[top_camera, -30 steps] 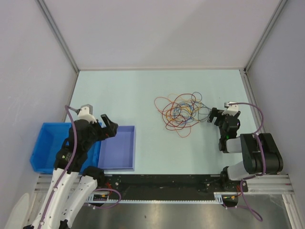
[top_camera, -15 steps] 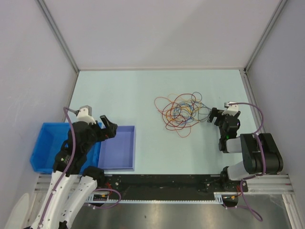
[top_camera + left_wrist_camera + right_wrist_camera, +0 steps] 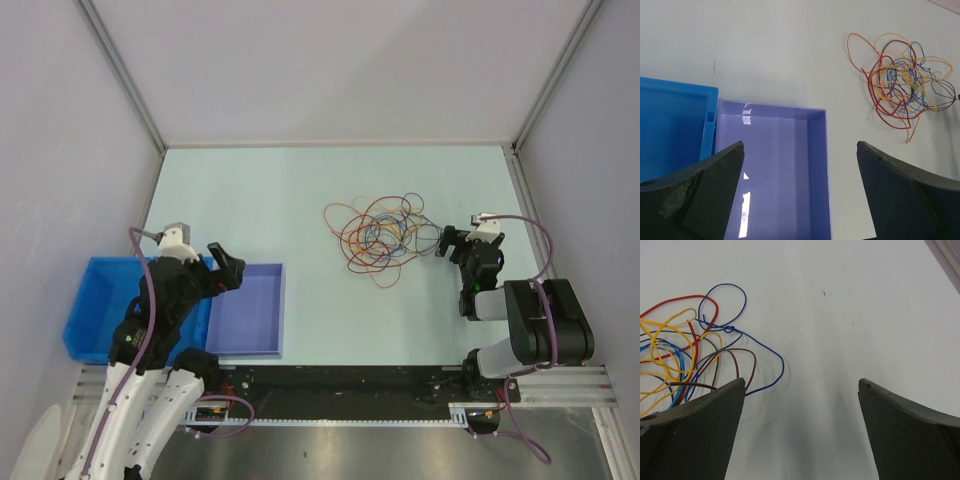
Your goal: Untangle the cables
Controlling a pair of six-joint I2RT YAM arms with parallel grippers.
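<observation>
Many thin cables [image 3: 382,237] lie in one snarl on the bench [image 3: 260,190], a little right of its middle; in the top view the snarl spreads slightly longer from nine to three o'clock. The right end effector [image 3: 445,243], jaws wide apart and empty, sits just beside the snarl's three o'clock edge, facing twelve o'clock, with a blue loop [image 3: 729,329] nearest it. The left end effector [image 3: 228,264], also spread wide and empty, hangs over the purple tray [image 3: 250,320], well apart from the snarl at its two o'clock. The right arm looks better placed for a first pull.
</observation>
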